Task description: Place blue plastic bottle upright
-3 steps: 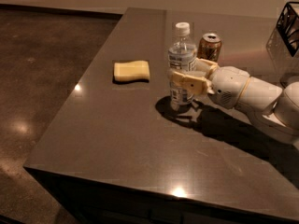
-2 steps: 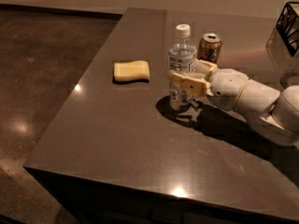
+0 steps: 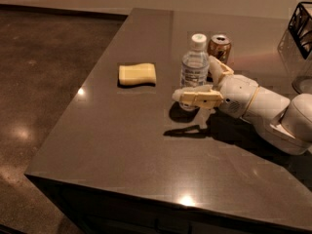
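Note:
The blue plastic bottle (image 3: pixel 195 62) stands upright on the dark table (image 3: pixel 146 150), with its white cap on top and a pale label. My gripper (image 3: pixel 194 79) reaches in from the right, and the white arm lies low over the table. Its fingers are spread open either side of the bottle. The near finger (image 3: pixel 197 97) crosses in front of the bottle's lower part. The far finger (image 3: pixel 218 66) is behind it on the right. The bottle's base is partly hidden by the near finger.
A gold-brown drink can (image 3: pixel 219 47) stands just behind and to the right of the bottle. A yellow sponge (image 3: pixel 137 74) lies to the left. A black wire basket (image 3: pixel 302 23) is at the far right edge. The table's left and front edges drop to the floor.
The fingers have spread apart from around the bottle, the near one swinging lower and forward. The bottle stays upright in nearly the same spot.

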Tool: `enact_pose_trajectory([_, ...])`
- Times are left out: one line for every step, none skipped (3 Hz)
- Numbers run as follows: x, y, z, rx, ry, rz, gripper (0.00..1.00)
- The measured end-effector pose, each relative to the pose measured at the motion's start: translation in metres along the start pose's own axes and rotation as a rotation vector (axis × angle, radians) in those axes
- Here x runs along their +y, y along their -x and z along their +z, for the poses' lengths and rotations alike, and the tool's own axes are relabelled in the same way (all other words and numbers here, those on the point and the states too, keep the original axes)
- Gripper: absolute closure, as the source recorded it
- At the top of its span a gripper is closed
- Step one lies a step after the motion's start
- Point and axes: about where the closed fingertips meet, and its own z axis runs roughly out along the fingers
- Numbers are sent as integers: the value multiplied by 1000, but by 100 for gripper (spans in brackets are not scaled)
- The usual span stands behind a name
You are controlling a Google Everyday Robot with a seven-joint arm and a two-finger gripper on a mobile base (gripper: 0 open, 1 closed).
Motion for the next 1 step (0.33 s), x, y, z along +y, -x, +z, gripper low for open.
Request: enact_pose_trajectory([0, 0, 0, 0, 0, 0, 0])
